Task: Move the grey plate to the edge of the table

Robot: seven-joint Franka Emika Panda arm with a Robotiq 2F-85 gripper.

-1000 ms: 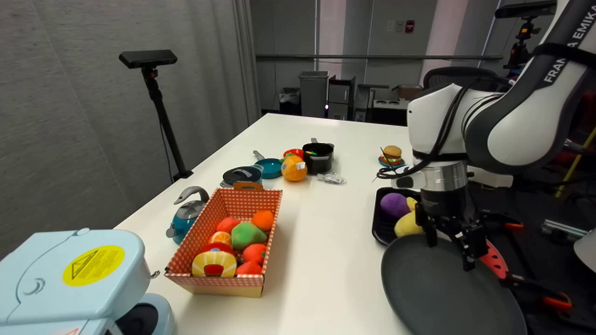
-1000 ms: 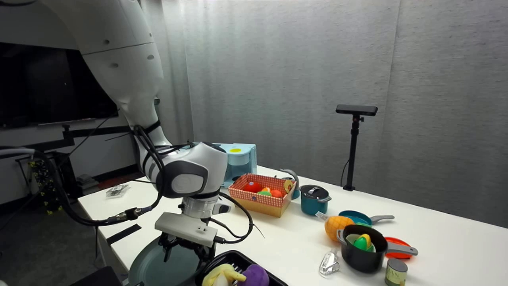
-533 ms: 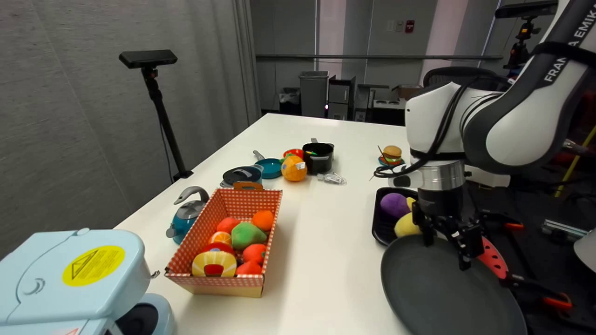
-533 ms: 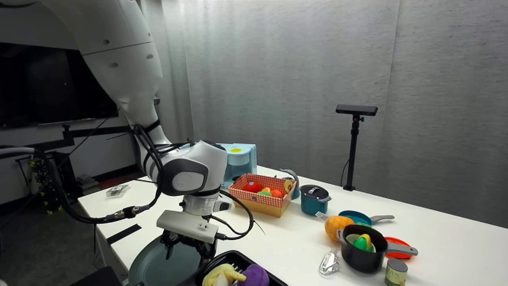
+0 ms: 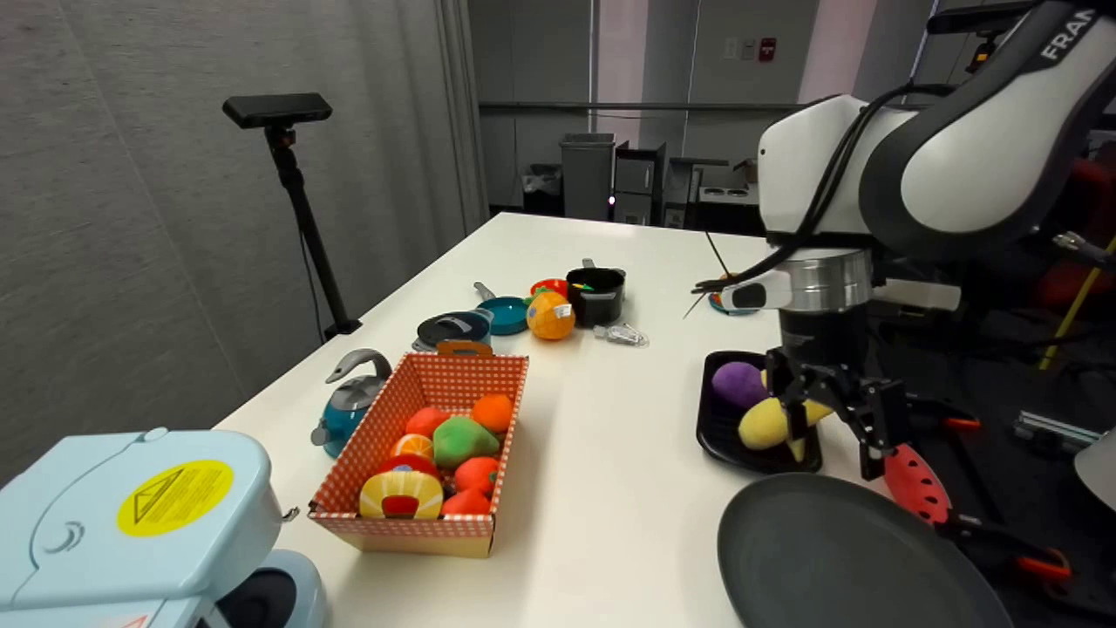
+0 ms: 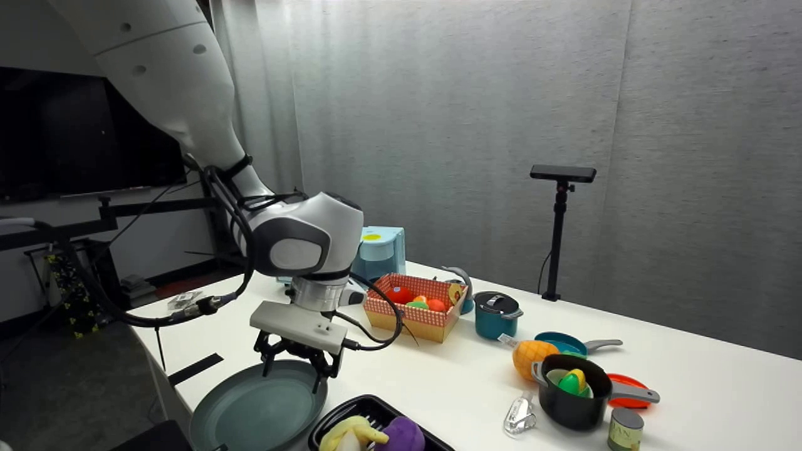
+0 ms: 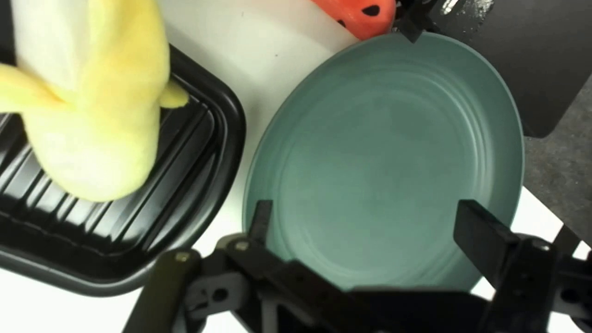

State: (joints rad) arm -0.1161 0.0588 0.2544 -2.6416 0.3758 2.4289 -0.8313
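Shifted nearer in an exterior view, the grey plate (image 5: pixel 863 558) lies just beside the black tray (image 5: pixel 732 455), seemingly over the right edge of the surface (image 5: pixel 610 488), while the fingers (image 7: pixel 485 243) have risen, apart and empty, so I'd call the job nearly done.

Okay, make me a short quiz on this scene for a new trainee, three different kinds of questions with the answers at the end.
1. True or false: the gripper stands open, its jaws well apart.
2. Pick one. Beside the grey plate, what holds the yellow plush toy? A, checked basket; B, black tray; C, black pot.
3. Fill the gap: the teal pot has a dark ... on top.

Key: 1, true; 2, B; 3, lid.
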